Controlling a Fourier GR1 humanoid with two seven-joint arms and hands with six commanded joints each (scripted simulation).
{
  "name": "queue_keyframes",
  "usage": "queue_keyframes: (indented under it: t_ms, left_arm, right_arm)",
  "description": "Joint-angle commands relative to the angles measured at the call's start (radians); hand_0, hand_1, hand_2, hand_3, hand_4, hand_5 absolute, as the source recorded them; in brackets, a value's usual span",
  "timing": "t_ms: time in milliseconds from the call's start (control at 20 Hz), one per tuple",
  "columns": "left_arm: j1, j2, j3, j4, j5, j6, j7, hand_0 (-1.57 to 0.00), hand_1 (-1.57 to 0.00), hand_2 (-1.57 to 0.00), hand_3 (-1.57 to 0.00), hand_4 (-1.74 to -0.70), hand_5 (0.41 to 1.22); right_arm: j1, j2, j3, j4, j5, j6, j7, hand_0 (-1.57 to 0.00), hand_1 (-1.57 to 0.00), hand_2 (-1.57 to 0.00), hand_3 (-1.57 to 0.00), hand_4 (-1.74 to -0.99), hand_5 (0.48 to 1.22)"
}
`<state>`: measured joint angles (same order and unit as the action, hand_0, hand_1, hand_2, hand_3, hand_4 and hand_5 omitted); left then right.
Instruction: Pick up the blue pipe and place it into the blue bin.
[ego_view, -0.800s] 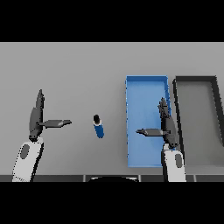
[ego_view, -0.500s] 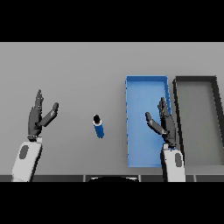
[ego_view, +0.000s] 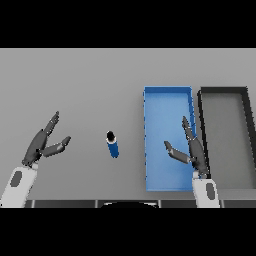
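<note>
A plain grey table (ego_view: 75, 80) fills the view — evenly lit, matte.

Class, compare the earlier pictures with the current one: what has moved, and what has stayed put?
The left robot hand tilted rightward with its thumb drawn in; the right robot hand barely shifted over the blue bin. Nothing was grasped. The blue pipe, blue bin and dark bin stayed put.
</note>
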<state>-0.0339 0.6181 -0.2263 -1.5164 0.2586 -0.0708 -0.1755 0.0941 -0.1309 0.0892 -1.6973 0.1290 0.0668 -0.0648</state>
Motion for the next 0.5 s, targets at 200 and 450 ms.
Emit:
queue_keyframes:
  t_ms: [200,450]
  left_arm:
    - [0.021,0.037,-0.087,-0.082,-0.016,-0.104,0.046,0.00,0.00,0.00,0.00,-1.04,0.548]
    - [0.004,0.014,-0.176,-0.145,-0.032,-0.149,0.138,0.00,0.00,0.00,0.00,-1.09,0.480]
  right_arm:
    - [-0.007,-0.007,0.001,0.009,-0.001,0.011,-0.025,0.00,0.00,0.00,0.00,-1.223,0.601]
    - [-0.028,-0.005,-0.007,0.017,-0.010,0.010,-0.029,0.00,0.00,0.00,0.00,-1.244,0.607]
